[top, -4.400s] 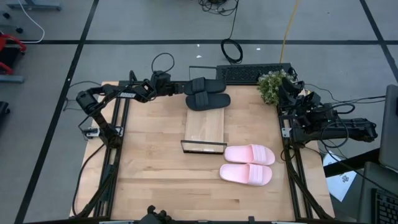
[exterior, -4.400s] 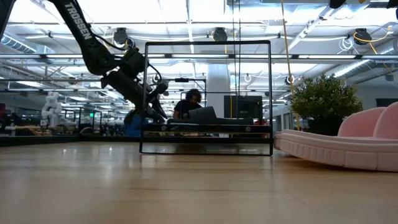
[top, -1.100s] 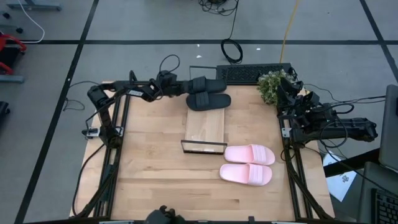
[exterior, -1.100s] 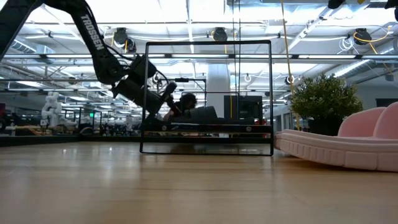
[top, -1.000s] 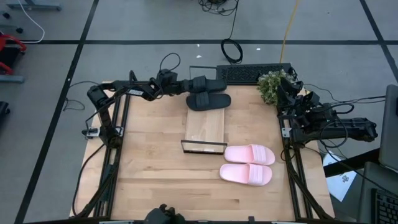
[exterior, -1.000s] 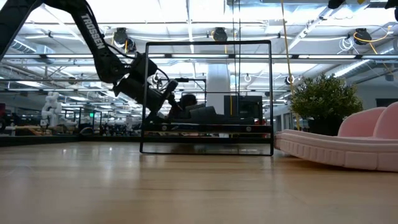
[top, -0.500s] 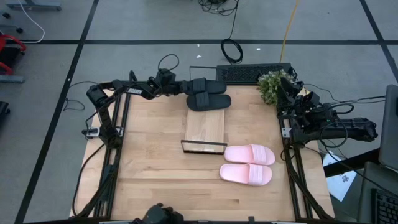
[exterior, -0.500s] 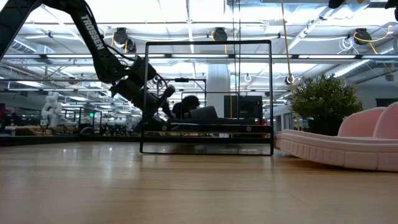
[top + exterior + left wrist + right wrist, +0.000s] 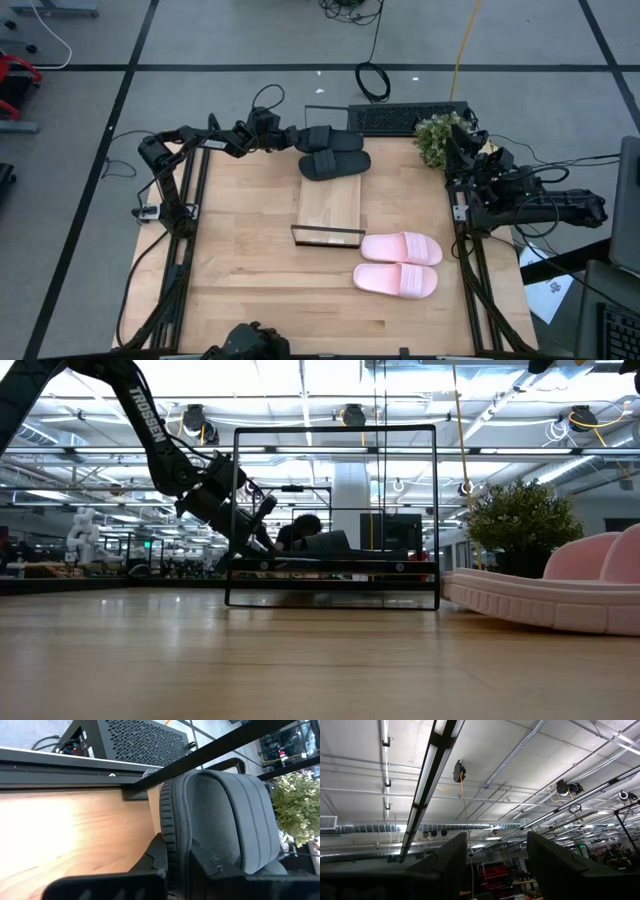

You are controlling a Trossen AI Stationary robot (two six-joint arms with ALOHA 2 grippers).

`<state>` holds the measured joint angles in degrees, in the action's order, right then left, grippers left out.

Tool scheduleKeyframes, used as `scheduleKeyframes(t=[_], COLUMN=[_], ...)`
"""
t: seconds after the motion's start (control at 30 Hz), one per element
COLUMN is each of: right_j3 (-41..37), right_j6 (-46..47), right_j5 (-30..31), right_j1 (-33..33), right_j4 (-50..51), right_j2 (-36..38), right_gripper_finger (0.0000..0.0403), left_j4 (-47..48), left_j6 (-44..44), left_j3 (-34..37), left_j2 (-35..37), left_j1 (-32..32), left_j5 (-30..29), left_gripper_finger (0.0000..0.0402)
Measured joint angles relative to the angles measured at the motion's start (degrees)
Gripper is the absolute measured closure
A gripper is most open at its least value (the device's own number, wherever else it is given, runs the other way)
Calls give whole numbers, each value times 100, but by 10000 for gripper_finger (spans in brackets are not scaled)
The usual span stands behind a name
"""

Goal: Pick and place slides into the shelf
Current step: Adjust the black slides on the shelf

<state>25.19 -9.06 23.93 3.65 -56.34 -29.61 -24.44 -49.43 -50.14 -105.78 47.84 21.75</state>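
Two black slides lie side by side on the far end of the shelf [image 9: 330, 205]: the far one [image 9: 335, 137] and the near one [image 9: 337, 163]. The shelf's black frame [image 9: 327, 236] stands at its near end. My left gripper [image 9: 293, 140] is at the left end of the far black slide and shut on it; the slide fills the left wrist view [image 9: 220, 820]. Two pink slides [image 9: 400, 247] [image 9: 395, 279] lie on the table right of the frame. My right gripper [image 9: 492, 870] is open and empty at the table's right edge, pointing up. My left gripper has the far black slide by the ribbed sole edge [image 9: 170, 835] at its left end. One finger [image 9: 155, 857] is outside the sole and the other is on the footbed side near the strap. The fingers come slanting down from the table's left. The slide rests on the shelf.
A potted plant [image 9: 438, 140] stands at the far right corner beside my right arm [image 9: 490, 185]. A black perforated box [image 9: 405, 117] sits behind the far edge. Bare tabletop [image 9: 240, 260] lies left of the shelf and toward the near edge.
My left gripper has stayed at the far black slide's left end, easing a little toward the table's right. Both black slides keep their place on the shelf.
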Motion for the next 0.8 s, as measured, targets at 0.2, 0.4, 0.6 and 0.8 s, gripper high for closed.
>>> scheduleKeyframes(t=[0.2,0.4,0.6,0.8], right_j3=[0,0,0,0], right_j6=[45,83,85,87], right_j5=[1,1,1,1], right_j1=[0,0,1,1], right_j4=[0,1,0,-35], right_j2=[-3,-33,-103,-168], right_gripper_finger=[206,206,206,206], left_j4=[-147,-267,-278,-344], left_j6=[-65,-24,59,141], left_j3=[8,8,8,2], left_j2=[-2,-2,-2,0], left_j1=[52,45,47,14], left_j5=[103,177,262,321], left_gripper_finger=[388,389,389,389])
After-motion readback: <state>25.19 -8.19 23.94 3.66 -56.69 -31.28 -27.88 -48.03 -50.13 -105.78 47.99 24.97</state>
